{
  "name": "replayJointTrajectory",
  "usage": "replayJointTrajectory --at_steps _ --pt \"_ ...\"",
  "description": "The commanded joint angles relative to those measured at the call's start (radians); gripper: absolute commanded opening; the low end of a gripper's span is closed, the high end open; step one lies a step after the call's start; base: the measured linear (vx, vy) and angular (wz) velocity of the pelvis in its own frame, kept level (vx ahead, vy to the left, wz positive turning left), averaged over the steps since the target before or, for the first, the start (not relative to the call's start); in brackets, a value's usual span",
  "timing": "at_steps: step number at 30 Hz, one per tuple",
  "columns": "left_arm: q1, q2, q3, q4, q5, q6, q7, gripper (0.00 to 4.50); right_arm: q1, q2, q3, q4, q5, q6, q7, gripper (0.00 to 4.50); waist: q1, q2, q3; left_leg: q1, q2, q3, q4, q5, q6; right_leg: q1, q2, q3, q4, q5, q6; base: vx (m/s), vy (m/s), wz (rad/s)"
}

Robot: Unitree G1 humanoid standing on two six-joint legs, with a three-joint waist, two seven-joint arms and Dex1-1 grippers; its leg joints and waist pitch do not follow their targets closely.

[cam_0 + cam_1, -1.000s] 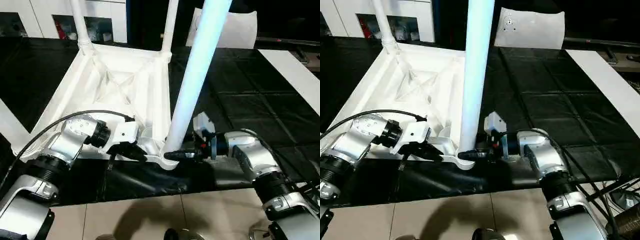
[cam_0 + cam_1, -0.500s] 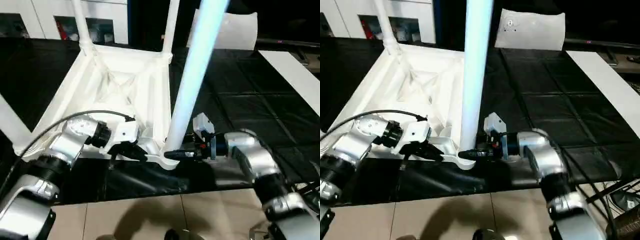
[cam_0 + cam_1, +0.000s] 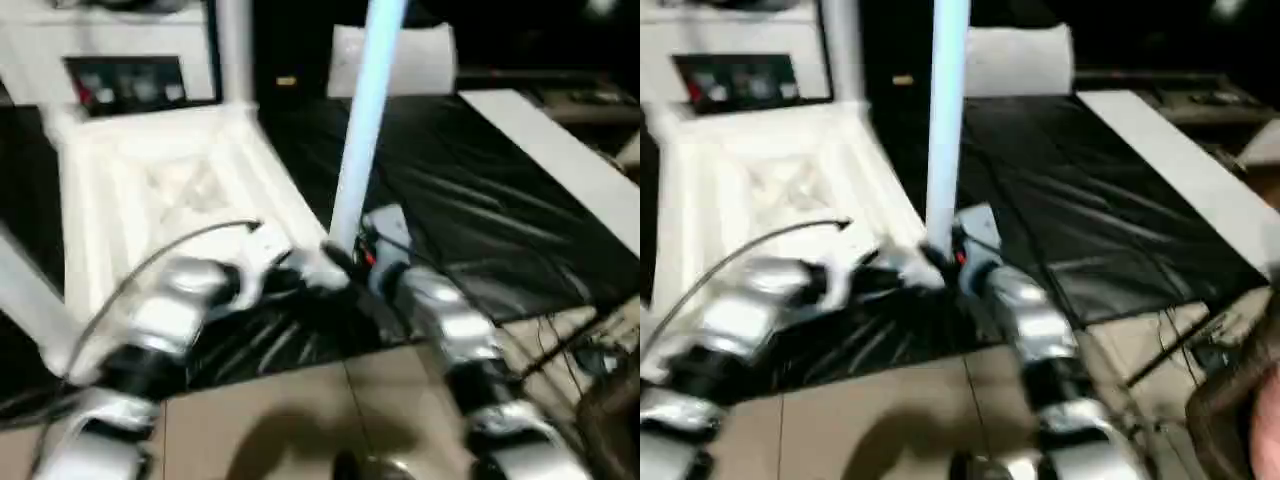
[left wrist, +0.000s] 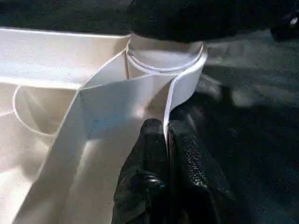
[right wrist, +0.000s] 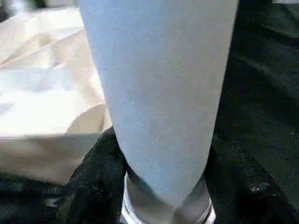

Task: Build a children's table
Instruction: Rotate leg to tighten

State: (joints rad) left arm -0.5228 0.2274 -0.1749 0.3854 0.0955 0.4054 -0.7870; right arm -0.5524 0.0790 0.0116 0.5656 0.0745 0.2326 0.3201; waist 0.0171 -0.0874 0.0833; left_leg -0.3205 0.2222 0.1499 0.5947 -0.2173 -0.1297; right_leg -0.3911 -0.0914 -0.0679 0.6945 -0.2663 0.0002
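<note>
Left gripper clenched on the thin rim of the tabletop, right at the near corner socket. Right gripper grasps the base of the upright leg seated in that socket, fingers on both sides. Tabletop lies underside up on the black table cover; another leg stands at its far corner. White chair back behind.
</note>
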Motion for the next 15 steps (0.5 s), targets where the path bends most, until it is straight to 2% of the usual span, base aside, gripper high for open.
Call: replayJointTrajectory --at_steps 1,2,3,4,5,6,7,9,10,12,13,15 --pt "-0.008 -0.108 -0.021 -0.026 -0.044 0.023 0.094 0.00 0.009 0.117 0.106 0.047 0.016 0.044 0.042 1.98 0.018 0.002 -0.048 -0.058 -0.014 -0.011 -0.067 -0.052 0.002 0.043 -0.077 0.062 -0.176 -0.714 0.018 0.036 -0.022 -0.24" --pt "-0.008 -0.111 -0.023 -0.030 -0.042 0.026 0.098 0.00 0.008 0.120 0.109 0.045 0.012 0.040 0.042 1.98 0.019 0.005 -0.056 -0.060 -0.011 -0.010 -0.077 -0.020 -0.008 0.043 -0.051 0.054 -0.156 -0.522 -0.006 0.000 0.000 0.00" --pt "-0.009 -0.114 -0.033 -0.039 -0.032 0.036 0.102 0.00 0.008 0.126 0.113 0.040 -0.001 0.028 0.038 1.98 0.016 0.010 -0.055 -0.041 -0.013 -0.002 -0.082 -0.029 0.000 0.028 -0.023 0.052 -0.142 -0.279 -0.053 0.000 0.000 0.00" --pt "-0.009 -0.113 -0.041 -0.045 -0.023 0.042 0.105 0.00 0.009 0.129 0.115 0.036 -0.011 0.017 0.036 1.98 0.010 0.017 -0.047 -0.036 -0.015 0.005 -0.087 -0.134 0.017 0.020 -0.020 0.056 -0.150 -0.275 -0.094 0.000 0.000 0.00" --pt "-0.008 -0.110 -0.045 -0.048 -0.018 0.044 0.105 0.00 0.011 0.128 0.113 0.033 -0.015 0.011 0.033 2.54 0.008 0.025 -0.047 -0.042 -0.016 0.003 -0.090 -0.161 0.014 0.026 -0.021 0.055 -0.151 -0.298 -0.105 0.000 0.000 0.00" --pt "-0.007 -0.105 -0.048 -0.048 -0.016 0.044 0.102 0.00 0.013 0.126 0.109 0.031 -0.015 0.008 0.031 2.54 0.006 0.029 -0.052 -0.044 -0.013 0.000 -0.095 -0.183 0.010 0.031 -0.023 0.052 -0.155 -0.311 -0.109 0.000 0.000 0.00" --pt "-0.001 -0.083 -0.053 -0.049 -0.005 0.039 0.086 0.00 0.021 0.103 0.113 0.022 -0.018 -0.005 0.042 2.67 0.005 0.033 -0.057 -0.038 -0.008 -0.001 -0.097 -0.188 0.014 0.029 -0.020 0.052 -0.156 -0.268 -0.121 0.000 0.000 0.00" --pt "0.003 -0.071 -0.054 -0.050 0.002 0.036 0.074 0.00 0.029 0.091 0.115 0.014 -0.022 -0.015 0.049 2.85 0.000 0.032 -0.059 -0.043 -0.006 -0.001 -0.101 -0.178 0.020 0.033 -0.018 0.050 -0.155 -0.216 -0.136 0.000 0.000 0.00" --pt "0.011 -0.047 -0.056 -0.055 0.008 0.034 0.051 0.00 0.046 0.066 0.121 -0.009 -0.025 -0.030 0.069 2.98 -0.003 0.035 -0.056 -0.044 -0.006 0.001 -0.103 -0.197 0.023 0.031 -0.018 0.050 -0.159 -0.201 -0.148 0.000 0.000 0.00" --pt "0.020 -0.018 -0.060 -0.059 0.011 0.024 0.023 0.00 0.069 0.037 0.126 -0.042 -0.023 -0.050 0.101 3.13 -0.004 0.035 -0.059 -0.045 -0.006 0.003 -0.104 -0.205 0.029 0.034 -0.021 0.050 -0.163 -0.204 -0.149 0.000 0.000 0.00" --pt "0.028 0.012 -0.064 -0.061 0.010 0.015 -0.007 0.00 0.091 0.007 0.127 -0.078 -0.016 -0.061 0.142 3.22 -0.004 0.034 -0.057 -0.044 -0.005 0.005 -0.103 -0.212 0.037 0.031 -0.022 0.052 -0.166 -0.207 -0.149 0.000 0.000 0.00" --pt "0.033 0.041 -0.068 -0.058 0.012 -0.003 -0.036 0.00 0.114 -0.027 0.126 -0.112 -0.007 -0.072 0.186 3.44 -0.005 0.031 -0.061 -0.048 -0.005 0.005 -0.103 -0.191 0.042 0.038 -0.023 0.053 -0.163 -0.184 -0.150 0.000 0.000 0.00"
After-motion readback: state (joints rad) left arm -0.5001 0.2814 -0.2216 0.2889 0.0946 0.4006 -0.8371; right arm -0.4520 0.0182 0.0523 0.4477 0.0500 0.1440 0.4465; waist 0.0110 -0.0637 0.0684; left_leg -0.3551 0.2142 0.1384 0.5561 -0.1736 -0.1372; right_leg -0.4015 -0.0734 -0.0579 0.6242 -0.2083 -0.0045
